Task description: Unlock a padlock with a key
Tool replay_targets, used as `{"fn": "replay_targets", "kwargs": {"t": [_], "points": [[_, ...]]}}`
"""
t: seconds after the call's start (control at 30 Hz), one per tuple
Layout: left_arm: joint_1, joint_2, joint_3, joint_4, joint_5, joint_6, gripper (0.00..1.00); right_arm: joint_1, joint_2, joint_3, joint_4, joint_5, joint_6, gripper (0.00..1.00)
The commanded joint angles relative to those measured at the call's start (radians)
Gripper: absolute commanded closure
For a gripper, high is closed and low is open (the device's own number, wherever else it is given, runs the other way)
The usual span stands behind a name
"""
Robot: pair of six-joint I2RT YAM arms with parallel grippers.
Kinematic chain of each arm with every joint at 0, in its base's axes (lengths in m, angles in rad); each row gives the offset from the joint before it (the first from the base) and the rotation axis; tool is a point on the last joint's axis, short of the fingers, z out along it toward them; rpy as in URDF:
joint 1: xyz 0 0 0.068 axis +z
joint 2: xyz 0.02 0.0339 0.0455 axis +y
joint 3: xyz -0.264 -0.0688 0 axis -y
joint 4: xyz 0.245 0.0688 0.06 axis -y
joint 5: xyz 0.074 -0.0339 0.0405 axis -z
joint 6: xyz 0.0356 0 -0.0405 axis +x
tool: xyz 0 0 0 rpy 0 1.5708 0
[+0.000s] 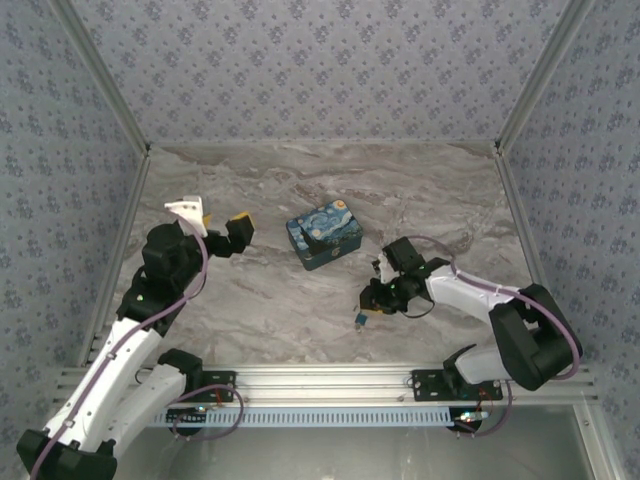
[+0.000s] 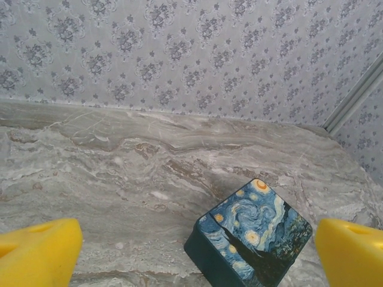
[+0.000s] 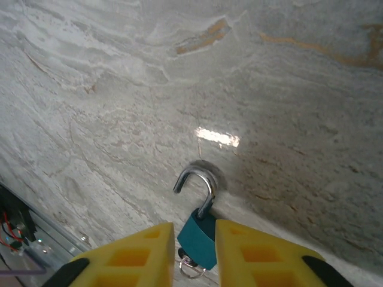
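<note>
Padlock (image 3: 197, 239) is lying on the counter (image 3: 119, 89), blue body sitting in the gap between the fingers of my right pincer (image 3: 195, 232), and the shackle (image 3: 200, 179) is swung loose at one end. I honestly can't tell if that pincer is pinching it or just straddling it. Left pincer (image 2: 196, 234) is spread wide, up near the starry-night box (image 2: 257, 233). My worry: if I pull away and a pad snags the body or that little ring (image 3: 190, 267), the lock could get dragged or flipped.

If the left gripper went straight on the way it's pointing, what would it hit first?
Hard to say: the starry-night box sits right of centre between the fingers of the left gripper, but depth is unclear, so I can't tell what it would meet first.
</note>
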Motion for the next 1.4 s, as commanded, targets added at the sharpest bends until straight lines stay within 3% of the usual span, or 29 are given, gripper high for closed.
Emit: {"fn": "replay_targets", "kwargs": {"t": [0.0, 0.17, 0.5, 0.73, 0.8, 0.87, 1.13, 1.2, 1.37], "points": [[0.005, -0.026, 0.007, -0.012, -0.020, 0.024, 0.00, -0.004, -0.009, 0.035, 0.012, 0.028, -0.007, 0.70], [0.005, -0.039, 0.004, -0.015, -0.062, 0.035, 0.01, -0.038, -0.115, 0.070, -0.045, 0.132, -0.049, 0.66], [0.006, -0.057, -0.054, 0.051, -0.225, 0.110, 0.01, -0.146, -0.428, 0.154, -0.131, 0.409, -0.233, 0.39], [0.012, -0.011, -0.114, 0.171, -0.468, 0.223, 0.00, -0.314, -0.523, 0.157, -0.092, 0.446, -0.365, 0.18], [0.033, 0.031, -0.116, 0.188, -0.478, 0.271, 0.01, -0.370, -0.522, 0.148, -0.064, 0.447, -0.402, 0.11], [0.056, 0.067, -0.117, 0.202, -0.457, 0.294, 0.01, -0.417, -0.524, 0.117, 0.001, 0.451, -0.444, 0.00], [0.117, 0.159, -0.209, 0.369, -0.457, 0.297, 0.01, -0.549, -0.501, -0.143, 0.444, 0.527, -0.518, 0.00], [0.143, 0.185, -0.228, 0.389, -0.434, 0.289, 0.00, -0.575, -0.458, -0.193, 0.543, 0.569, -0.491, 0.00], [0.180, 0.250, -0.278, 0.478, -0.391, 0.286, 0.00, -0.622, -0.303, -0.282, 0.823, 0.519, -0.505, 0.00]]}}
